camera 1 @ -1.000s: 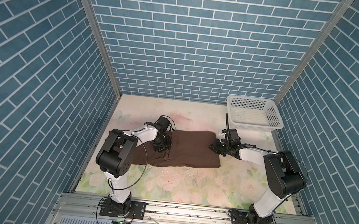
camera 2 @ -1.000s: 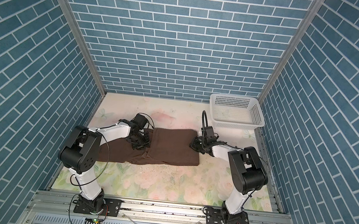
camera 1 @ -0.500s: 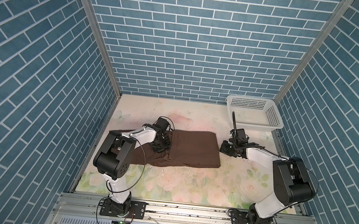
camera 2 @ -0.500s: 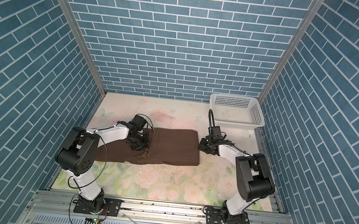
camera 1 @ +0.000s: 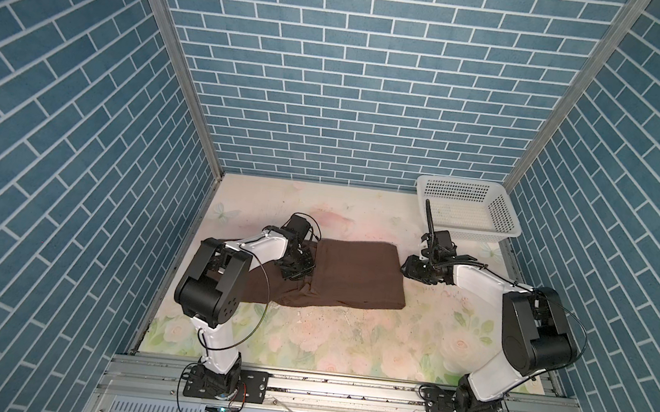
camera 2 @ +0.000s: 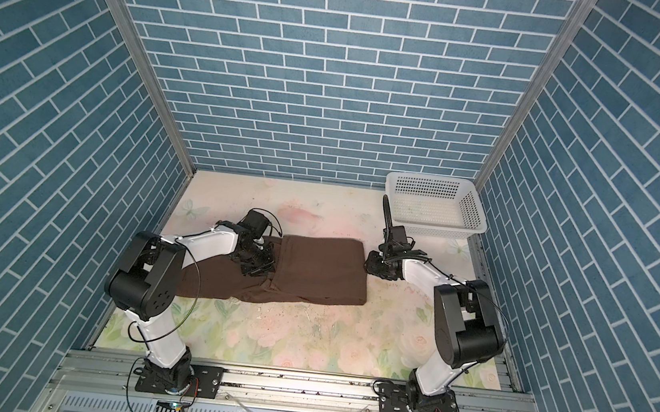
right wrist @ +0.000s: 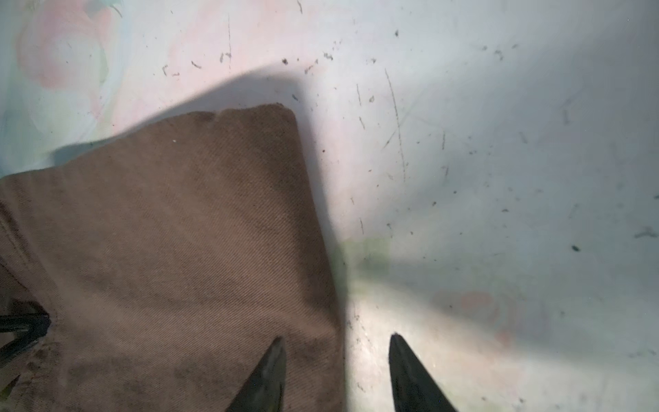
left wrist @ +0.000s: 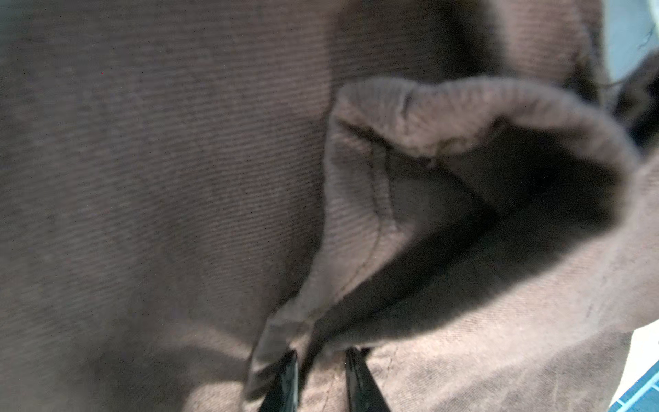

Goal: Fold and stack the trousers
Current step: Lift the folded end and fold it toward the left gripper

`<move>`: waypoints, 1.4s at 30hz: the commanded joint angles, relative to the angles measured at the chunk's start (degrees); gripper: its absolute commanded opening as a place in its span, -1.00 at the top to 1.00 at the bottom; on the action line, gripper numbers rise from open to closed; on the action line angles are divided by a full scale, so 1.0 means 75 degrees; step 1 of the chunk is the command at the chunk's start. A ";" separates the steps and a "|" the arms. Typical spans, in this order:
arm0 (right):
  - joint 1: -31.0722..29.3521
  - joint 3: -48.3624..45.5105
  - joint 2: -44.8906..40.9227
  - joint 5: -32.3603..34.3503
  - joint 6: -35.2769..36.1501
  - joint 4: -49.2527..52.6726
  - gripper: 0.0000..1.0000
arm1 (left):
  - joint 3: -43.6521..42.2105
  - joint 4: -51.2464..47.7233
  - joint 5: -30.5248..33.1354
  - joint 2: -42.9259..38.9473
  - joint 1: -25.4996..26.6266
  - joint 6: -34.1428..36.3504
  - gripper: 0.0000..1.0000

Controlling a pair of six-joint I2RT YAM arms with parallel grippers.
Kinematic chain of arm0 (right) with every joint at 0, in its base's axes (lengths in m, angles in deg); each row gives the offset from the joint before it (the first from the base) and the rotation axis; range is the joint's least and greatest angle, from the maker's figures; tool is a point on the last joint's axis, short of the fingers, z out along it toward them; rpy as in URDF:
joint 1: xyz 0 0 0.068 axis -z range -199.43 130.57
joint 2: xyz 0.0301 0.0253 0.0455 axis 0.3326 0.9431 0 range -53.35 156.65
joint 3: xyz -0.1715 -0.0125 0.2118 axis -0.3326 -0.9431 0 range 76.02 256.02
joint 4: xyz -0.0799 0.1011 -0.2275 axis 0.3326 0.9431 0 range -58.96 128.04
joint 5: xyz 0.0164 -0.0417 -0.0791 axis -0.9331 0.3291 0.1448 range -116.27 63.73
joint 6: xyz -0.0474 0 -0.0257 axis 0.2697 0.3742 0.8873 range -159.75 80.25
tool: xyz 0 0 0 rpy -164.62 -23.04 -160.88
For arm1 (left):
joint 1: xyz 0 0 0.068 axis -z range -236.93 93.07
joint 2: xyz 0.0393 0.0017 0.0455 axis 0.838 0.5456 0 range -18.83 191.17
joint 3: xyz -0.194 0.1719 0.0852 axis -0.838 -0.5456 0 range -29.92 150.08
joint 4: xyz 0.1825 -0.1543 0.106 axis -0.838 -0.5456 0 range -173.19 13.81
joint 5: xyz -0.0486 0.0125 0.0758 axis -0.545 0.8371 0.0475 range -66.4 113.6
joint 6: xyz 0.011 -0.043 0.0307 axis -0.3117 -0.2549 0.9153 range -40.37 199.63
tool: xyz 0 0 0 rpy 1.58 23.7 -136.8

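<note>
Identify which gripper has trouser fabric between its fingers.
The left gripper: it is part open over a fold of the trousers; the right gripper stands open at their edge.

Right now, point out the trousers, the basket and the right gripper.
trousers (camera 1: 359,272): in a top view, middle of the folded upper layer.
basket (camera 1: 480,231): in a top view, its front wall.
right gripper (right wrist: 337,339): right wrist view, midway between its open fingertips.

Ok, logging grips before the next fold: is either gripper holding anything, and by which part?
Neither: the left gripper is part open over the trousers at a stitched hem edge; the right gripper is open, holding nothing.
</note>
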 commanded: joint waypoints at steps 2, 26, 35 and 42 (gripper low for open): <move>-0.0021 -0.0062 0.0292 -0.0417 -0.0560 -0.0488 0.02 | -0.0346 0.0119 0.0205 0.0744 -0.0061 -0.0089 0.47; 0.0043 -0.0114 -0.0573 0.1019 -0.1349 0.0258 1.00 | 0.0126 -0.0273 0.0248 -0.0086 -0.0038 0.0006 0.62; 0.0704 0.1765 -0.1557 0.3411 -0.0180 0.2967 1.00 | -0.0134 -0.0549 0.0741 -0.2015 -0.0125 0.0010 0.34; 0.0629 0.3066 -0.1982 0.3654 0.0140 0.3849 1.00 | -0.1329 -0.0509 0.0689 -0.2682 -0.0912 0.0093 0.35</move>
